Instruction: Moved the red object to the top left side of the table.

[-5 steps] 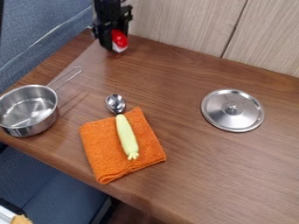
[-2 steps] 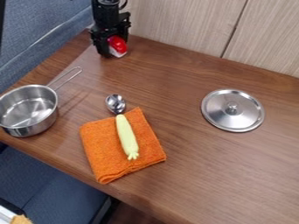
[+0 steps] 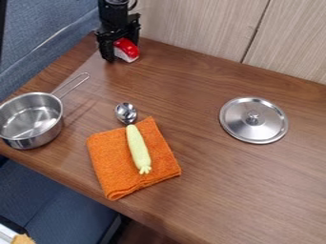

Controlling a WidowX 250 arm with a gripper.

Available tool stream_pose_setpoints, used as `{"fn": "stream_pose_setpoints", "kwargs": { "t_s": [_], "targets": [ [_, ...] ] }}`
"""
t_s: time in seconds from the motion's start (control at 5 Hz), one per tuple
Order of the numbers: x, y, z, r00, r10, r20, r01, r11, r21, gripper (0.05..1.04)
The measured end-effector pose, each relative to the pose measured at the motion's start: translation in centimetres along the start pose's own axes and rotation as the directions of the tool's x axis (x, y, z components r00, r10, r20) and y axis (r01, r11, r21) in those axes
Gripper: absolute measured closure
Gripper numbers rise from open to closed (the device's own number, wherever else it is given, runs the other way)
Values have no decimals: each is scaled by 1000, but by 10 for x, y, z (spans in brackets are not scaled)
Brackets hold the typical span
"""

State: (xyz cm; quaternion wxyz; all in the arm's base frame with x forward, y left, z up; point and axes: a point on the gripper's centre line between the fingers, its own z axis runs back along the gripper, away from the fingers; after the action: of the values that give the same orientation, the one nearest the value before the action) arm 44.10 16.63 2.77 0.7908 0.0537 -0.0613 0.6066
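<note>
At the upper left of the table, near the wall and the blue seat, the black gripper (image 3: 119,45) hangs low. The red object (image 3: 128,47), with a white underside, is right at it, partly covered by the gripper on its left and upper sides. It lies tilted, its lower right end toward the camera, at or very close to the table top (image 3: 185,71). The gripper is letting it go.
A steel pan (image 3: 32,119) stands at the left edge, handle pointing toward the gripper. An orange cloth (image 3: 108,162) lies front centre, with a spoon (image 3: 126,112) and pale yellow toy vegetable (image 3: 138,148). A steel lid (image 3: 253,120) lies right.
The gripper has come down and slightly left. The red object has shifted a little lower and left, and has turned from more upright to more slanted.
</note>
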Motion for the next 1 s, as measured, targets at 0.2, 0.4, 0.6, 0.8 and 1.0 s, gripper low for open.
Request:
{"fn": "stream_pose_setpoints", "kwargs": {
  "t_s": [0.2, 0.4, 0.6, 0.8, 1.0],
  "targets": [
    [-4, -2, 1, 1000, 0, -5, 0, 1000, 3, 83],
    [-3, -9, 19, 999, 9, -36, -13, 995, -96, 83],
    [3, 0, 49, 999, 33, 9, -31, 990, -137, 83],
    [7, 9, 72, 1000, 26, 13, -23, 984, -177, 83],
    [14, 19, 85, 998, 50, 34, -42, 980, -196, 83]
  ]
}}
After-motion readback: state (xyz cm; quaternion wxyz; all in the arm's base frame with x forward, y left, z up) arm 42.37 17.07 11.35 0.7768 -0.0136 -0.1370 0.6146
